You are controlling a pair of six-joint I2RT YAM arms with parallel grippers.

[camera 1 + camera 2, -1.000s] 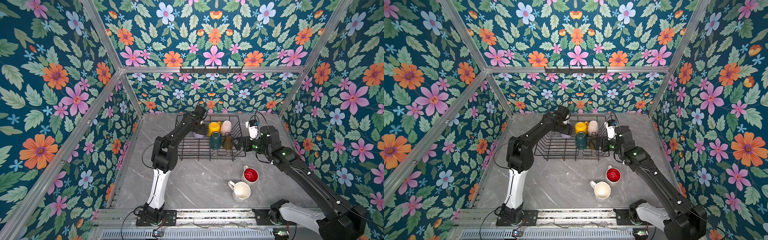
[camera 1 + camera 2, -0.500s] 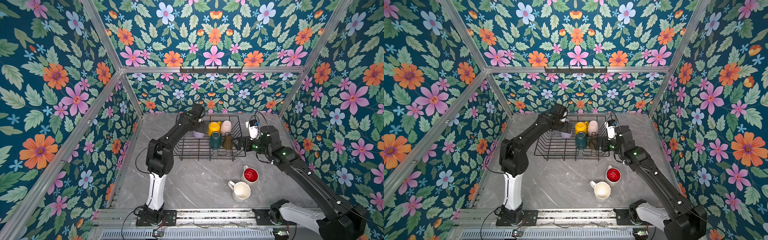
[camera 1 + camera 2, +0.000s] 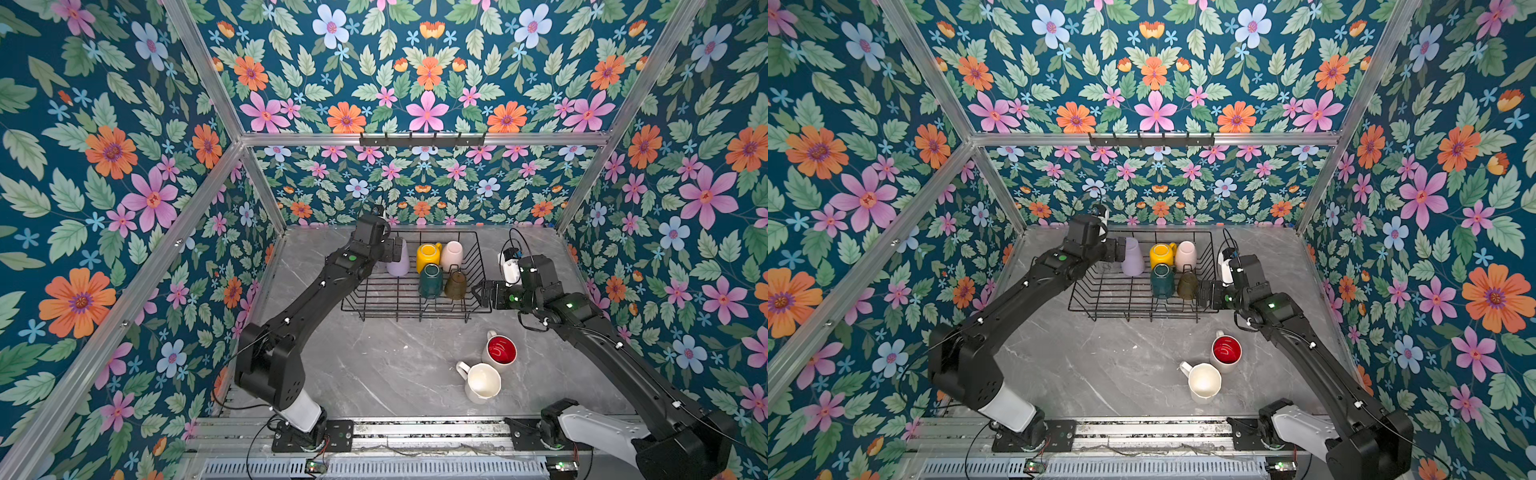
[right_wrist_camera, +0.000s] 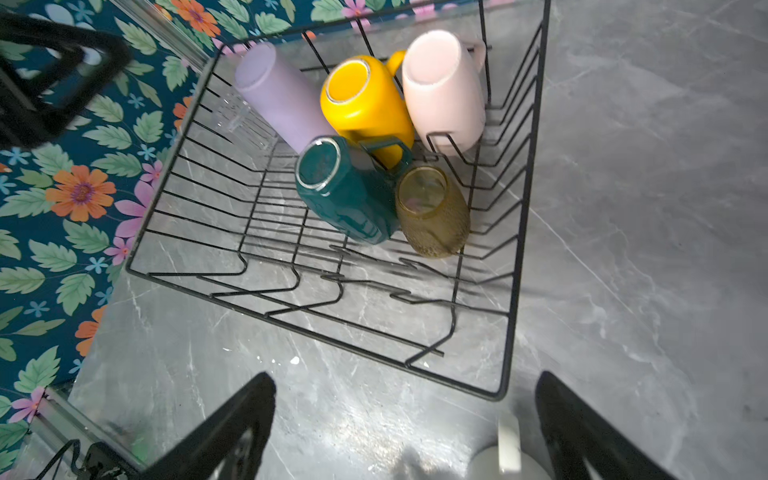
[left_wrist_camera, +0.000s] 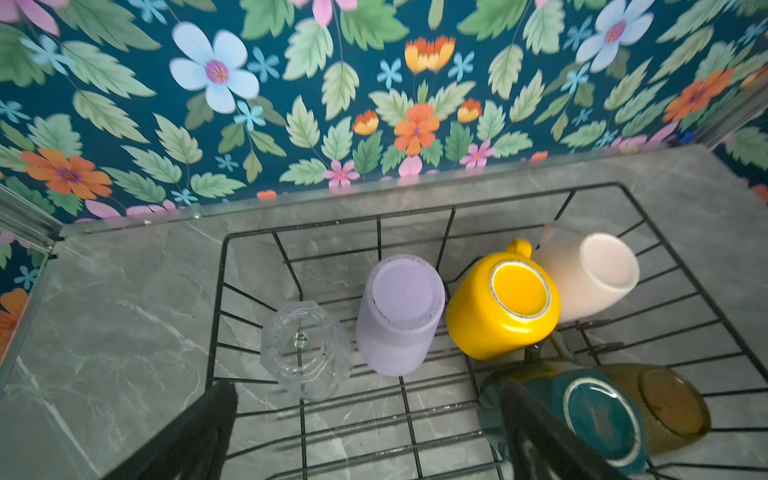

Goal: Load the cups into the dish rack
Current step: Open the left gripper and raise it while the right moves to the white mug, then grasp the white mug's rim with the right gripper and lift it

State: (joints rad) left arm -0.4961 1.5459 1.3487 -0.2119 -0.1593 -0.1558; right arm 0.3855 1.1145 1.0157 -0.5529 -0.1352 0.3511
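The black wire dish rack (image 3: 382, 297) stands at the back of the table. Upside down in it are a lilac tumbler (image 3: 397, 264), yellow mug (image 3: 428, 256), cream cup (image 3: 451, 254), dark green mug (image 3: 430, 281) and olive-amber glass (image 3: 456, 284). In the left wrist view a clear glass (image 5: 305, 355) stands inverted beside the tumbler (image 5: 399, 316). My left gripper (image 5: 365, 390) hangs open over the rack's back left corner, holding nothing. Open and empty, my right gripper (image 3: 482, 293) is just outside the rack's right side. A red-lined white mug (image 3: 500, 350) and a white mug (image 3: 482, 381) stand on the table.
The floral back wall (image 3: 415, 199) is close behind the rack. Grey marble tabletop (image 3: 374, 365) lies bare in front of the rack and left of the two mugs. A white mug handle (image 4: 509, 440) shows just below my right gripper (image 4: 405, 380).
The left arm's elbow has swung left and its gripper has risen well up from the lilac tumbler. The right arm has hardly moved.
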